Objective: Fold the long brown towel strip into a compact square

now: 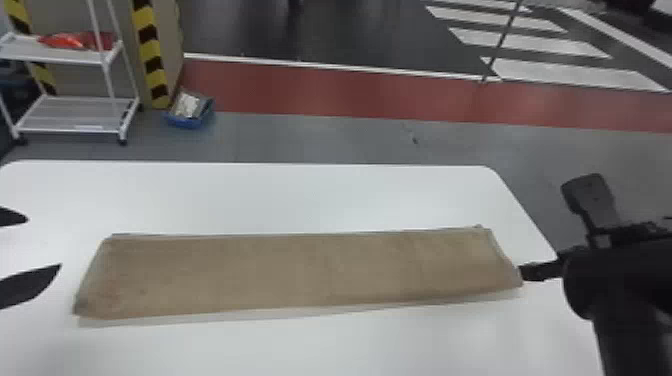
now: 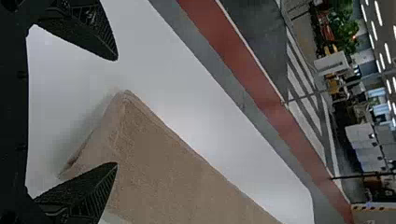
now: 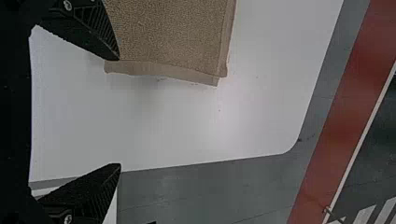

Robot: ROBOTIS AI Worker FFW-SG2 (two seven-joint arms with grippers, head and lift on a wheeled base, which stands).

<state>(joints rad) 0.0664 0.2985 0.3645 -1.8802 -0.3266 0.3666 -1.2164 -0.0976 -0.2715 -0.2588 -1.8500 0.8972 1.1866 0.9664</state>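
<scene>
The brown towel strip lies flat and long from left to right across the white table. Off its left end, my left gripper stands open at the head view's left edge. In the left wrist view the left gripper has its fingers apart, with the towel's end beyond them. My right gripper is at the strip's right end, one fingertip by the near right corner. Widely parted fingers of the right gripper show in the right wrist view, one beside the towel's edge, nothing held.
The white table has a rounded far right corner, with grey floor beyond. A white cart and a blue box stand on the floor past the table's far left side.
</scene>
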